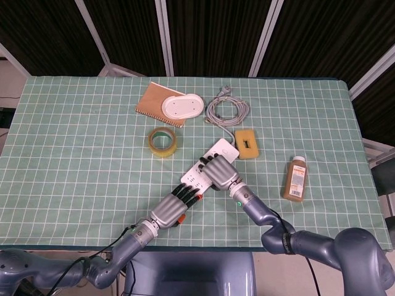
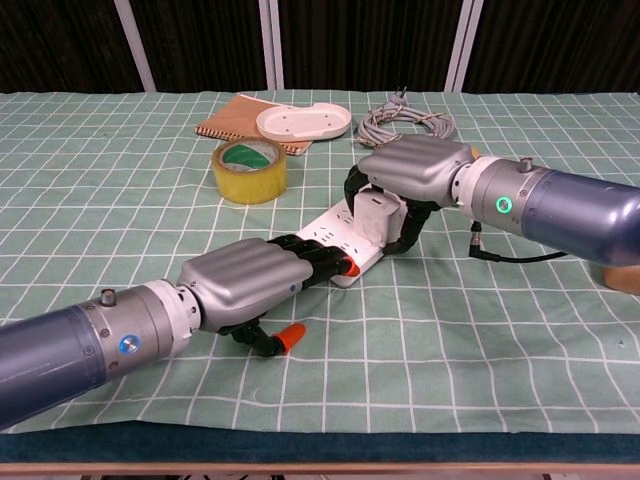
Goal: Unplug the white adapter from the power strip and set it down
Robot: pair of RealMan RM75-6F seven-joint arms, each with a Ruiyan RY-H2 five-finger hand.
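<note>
The white power strip (image 2: pixel 334 231) lies diagonally mid-table, its far end (image 1: pixel 224 148) showing past the hands. My left hand (image 2: pixel 256 276) presses flat on the strip's near end, its black fingers lying along the sockets. My right hand (image 2: pixel 413 173) arches over the middle of the strip and grips the white adapter (image 2: pixel 378 213) between thumb and fingers. The adapter sits a little raised over the strip; I cannot tell whether its prongs are out. In the head view my right hand (image 1: pixel 219 172) hides the adapter and my left hand (image 1: pixel 176 207) lies just in front of it.
A yellow tape roll (image 1: pixel 163 141) stands left of the strip. Behind it lie a brown notebook (image 1: pixel 150 98) carrying a white oval dish (image 1: pixel 182 106), and a coiled grey cable (image 1: pixel 228 110). A yellow sponge (image 1: pixel 247 143) lies beside the strip's far end, a brown bottle (image 1: pixel 296 177) at the right.
</note>
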